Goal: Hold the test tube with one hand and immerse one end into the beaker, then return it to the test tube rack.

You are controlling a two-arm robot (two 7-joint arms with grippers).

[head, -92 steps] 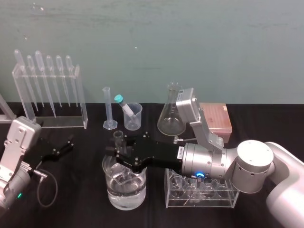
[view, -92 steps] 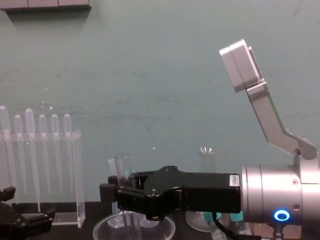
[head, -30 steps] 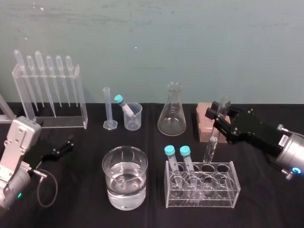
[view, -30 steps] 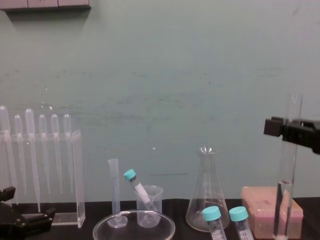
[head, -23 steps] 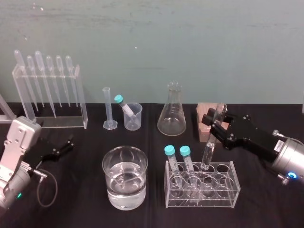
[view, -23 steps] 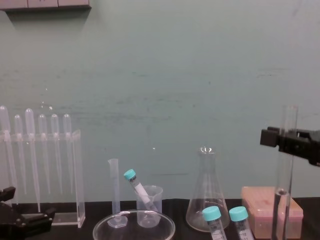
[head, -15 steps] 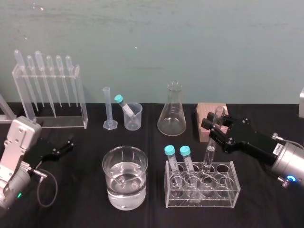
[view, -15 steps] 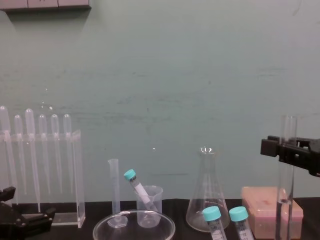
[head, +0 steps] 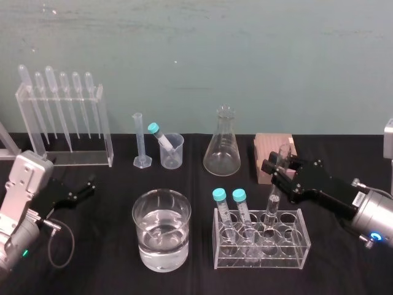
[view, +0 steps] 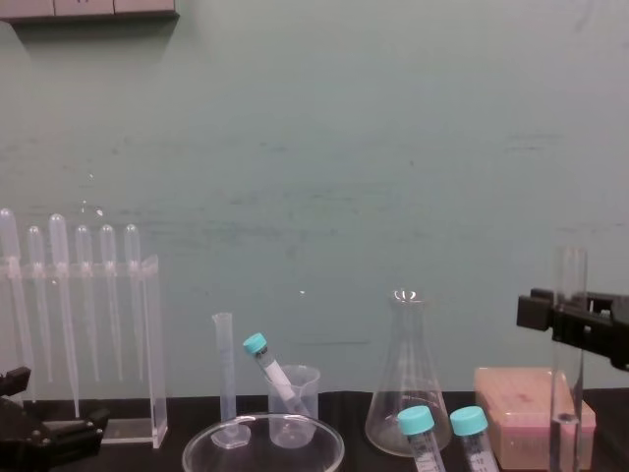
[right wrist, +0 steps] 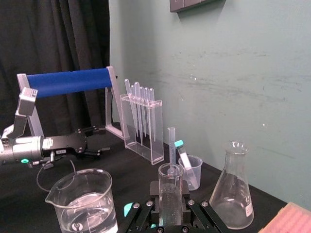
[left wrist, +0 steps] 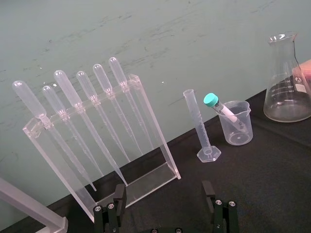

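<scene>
**Status.** My right gripper (head: 277,167) is clamped on the upper part of the tube (head: 272,198). The tube's lower end is at a back-row hole of the rack (head: 288,258), and I cannot tell whether it is seated. The tube is tilted, with its rim leaning toward 1 o'clock. My left gripper (left wrist: 167,213) is parked at the table's 9 o'clock, with its jaws spread and nothing in them.

**Hazards.**
- Tilt: if I lower at this angle, the tube's end may catch the hole edge or miss the lower plate. The rack looks light and could shift or tip.
- Early release: if I let go before the tube bottoms out, it will drop and may crack.
- Withdrawal: the glass is probably wet from the beaker (head: 140,243). It may cling to a pad and lift out as I back away.

**Surroundings.**
- Two capped tubes (head: 239,206) stand in the same rack, just beside my tube at its 9 o'clock. They are the nearest thing I could collide with.
- A pink block (head: 270,149) sits close behind my fingers at 12 o'clock and limits any retreat that way.
- The flask (head: 221,144) stands at 11 o'clock from the rack.
- The beaker is at the rack's 9 o'clock.
- The cup (head: 173,152), cylinder (head: 140,142) and pipette stand (head: 64,123) are well apart toward 10 o'clock and are not in the way.
</scene>
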